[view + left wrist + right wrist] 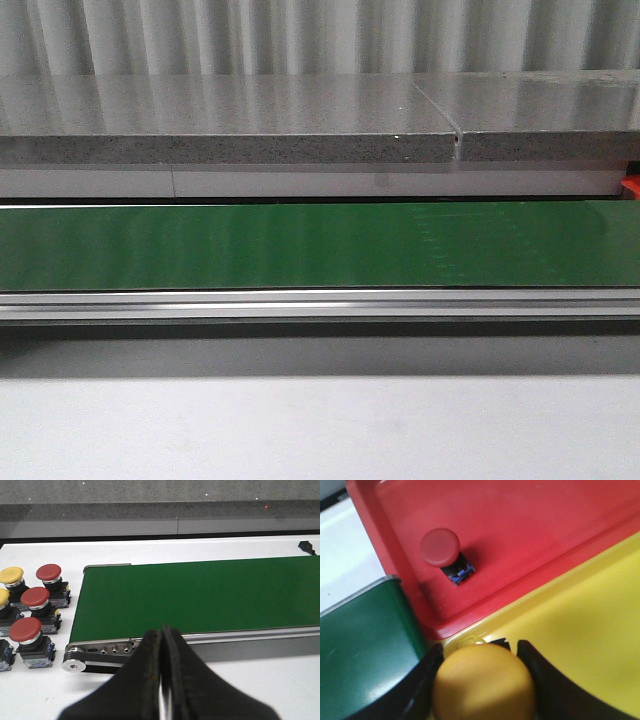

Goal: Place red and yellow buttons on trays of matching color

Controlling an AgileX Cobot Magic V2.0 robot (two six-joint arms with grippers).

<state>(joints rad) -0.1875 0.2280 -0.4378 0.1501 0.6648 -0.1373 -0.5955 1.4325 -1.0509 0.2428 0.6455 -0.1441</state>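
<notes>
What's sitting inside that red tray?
One red button stands inside the red tray, cap up. The rest of the visible floor is bare; the tray runs past the picture's edge, so its far part goes unseen.

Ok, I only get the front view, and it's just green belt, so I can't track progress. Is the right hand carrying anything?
Observer: Yes, the right hand is shut on a yellow mushroom-head push button, by the corner of the yellow plastic tray.
Operator: Anything in the red tray?
Observer: One red mushroom-head push button stands in the red plastic tray.
Operator: And the left hand?
Observer: The left hand is shut on nothing, near the end of the green conveyor belt.
</notes>
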